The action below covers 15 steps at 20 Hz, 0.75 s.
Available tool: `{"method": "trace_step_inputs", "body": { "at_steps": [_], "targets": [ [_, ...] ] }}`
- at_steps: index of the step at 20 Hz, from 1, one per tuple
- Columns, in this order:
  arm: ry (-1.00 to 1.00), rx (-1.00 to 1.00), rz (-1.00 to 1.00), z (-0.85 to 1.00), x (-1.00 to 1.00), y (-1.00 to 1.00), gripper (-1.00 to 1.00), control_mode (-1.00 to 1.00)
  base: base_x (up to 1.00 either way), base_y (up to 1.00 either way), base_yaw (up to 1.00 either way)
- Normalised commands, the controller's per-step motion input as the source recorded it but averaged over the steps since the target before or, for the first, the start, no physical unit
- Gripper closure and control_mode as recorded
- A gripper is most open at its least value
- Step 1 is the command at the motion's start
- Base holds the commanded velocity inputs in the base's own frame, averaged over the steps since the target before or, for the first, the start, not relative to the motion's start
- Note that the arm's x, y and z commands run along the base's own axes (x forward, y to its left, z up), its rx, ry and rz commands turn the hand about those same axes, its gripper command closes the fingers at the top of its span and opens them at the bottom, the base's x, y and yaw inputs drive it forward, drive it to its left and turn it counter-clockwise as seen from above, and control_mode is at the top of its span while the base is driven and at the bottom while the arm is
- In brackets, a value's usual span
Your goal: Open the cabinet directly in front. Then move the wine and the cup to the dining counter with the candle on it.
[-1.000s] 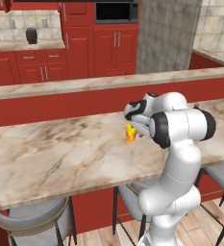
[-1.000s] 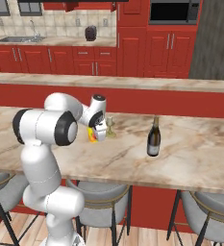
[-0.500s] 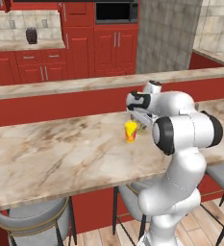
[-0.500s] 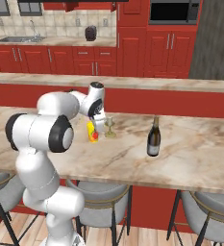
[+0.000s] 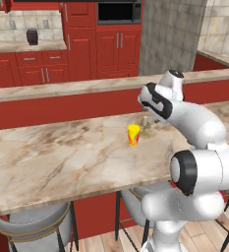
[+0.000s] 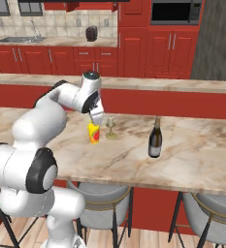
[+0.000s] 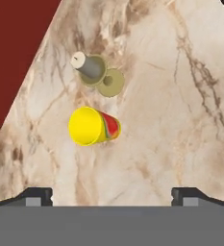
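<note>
Hand view: the cup (image 7: 93,126) stands upright on the dining counter (image 7: 180,120), its long axis vertical and its open mouth facing my camera. It is a small yellow cylinder with a red and green mark on the side turned toward 3 o'clock. My gripper (image 7: 111,196) hangs above it with jaws spread wide, empty and clear of the cup, which sits toward 11 o'clock from the midpoint between the finger tips. The candle (image 7: 87,66) stands just beside the cup at 12 o'clock, a pale stub on a gold holder with a round foot, apart from it.

Right base view: the cup (image 6: 93,132) rests on the marbled top (image 6: 197,155), with the candle (image 6: 110,128) close at its 3 o'clock. The wine (image 6: 155,139) stands upright well apart at 3 o'clock, a dark bottle with a gold neck and pale label, its long axis vertical.

Left base view: the cup (image 5: 133,135) stands on the counter (image 5: 62,157) below my hand.
</note>
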Motion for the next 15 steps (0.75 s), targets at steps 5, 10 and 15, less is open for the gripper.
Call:
{"method": "trace_step_inputs", "body": {
  "at_steps": [5,10,15],
  "targets": [
    [-0.59,0.00,0.00,0.00,-1.00,-0.16,-1.00,-1.00,0.00,0.00,0.00],
    [-0.45,0.00,-0.05,-0.28,-1.00,-0.20,-1.00,-1.00,0.00,0.00,0.00],
    [-0.04,0.09,-0.10,0.00,-0.12,-0.22,-1.00,-1.00,0.00,0.00,0.00]
  ]
}}
